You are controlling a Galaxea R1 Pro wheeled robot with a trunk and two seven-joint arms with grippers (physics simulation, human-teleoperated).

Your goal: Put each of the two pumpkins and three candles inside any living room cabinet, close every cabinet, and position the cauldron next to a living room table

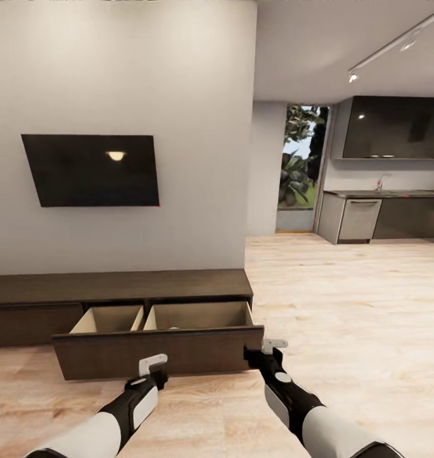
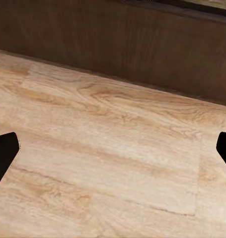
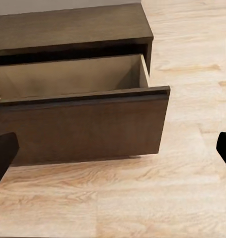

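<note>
Head view: cabinet [image 1: 115, 289] drawer [image 1: 160, 346] front hides most of its contents.

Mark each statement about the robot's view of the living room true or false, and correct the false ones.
1. The cabinet has a drawer pulled out. True.
2. The left gripper is shut on a pumpkin. False: both grippers are open and hold nothing.
3. A dark television hangs on the wall above the cabinet. True.
4. The right gripper is deep inside the drawer. False: it is near the front panel's right end, outside.
5. The floor is grey carpet. False: it is light wood.
</note>
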